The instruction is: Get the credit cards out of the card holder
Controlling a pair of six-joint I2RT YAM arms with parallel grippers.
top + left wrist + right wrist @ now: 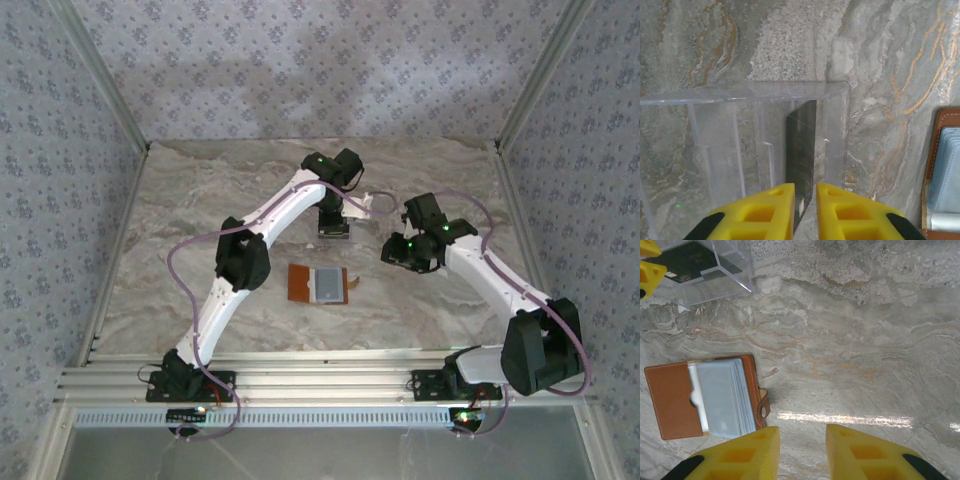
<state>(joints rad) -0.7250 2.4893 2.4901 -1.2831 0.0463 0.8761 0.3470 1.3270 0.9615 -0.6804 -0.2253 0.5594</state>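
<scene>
The card holder lies open and flat near the middle of the worktop, a little closer to the near edge than to the far one. Its orange-brown flap is spread to one side, and its grey-blue sleeves fan out beside the flap. The strap tab sticks out past the sleeves. A pale strip shows between the flap and the sleeves and may be the whitish card, though too little of it is exposed to be sure. The dark card is out of the holder and sits inside a clear tray, which stands beyond the holder toward the far edge. The left tool hangs over the tray's near side. Its yellow fingers are slightly apart, the card's near end runs down beside the inner face of one finger, and bare stone shows between the card and the other finger, so the card is released rather than pinched. The right tool hovers over bare worktop, just beside the holder on the strap side. Its fingers are spread with nothing between them.
</scene>
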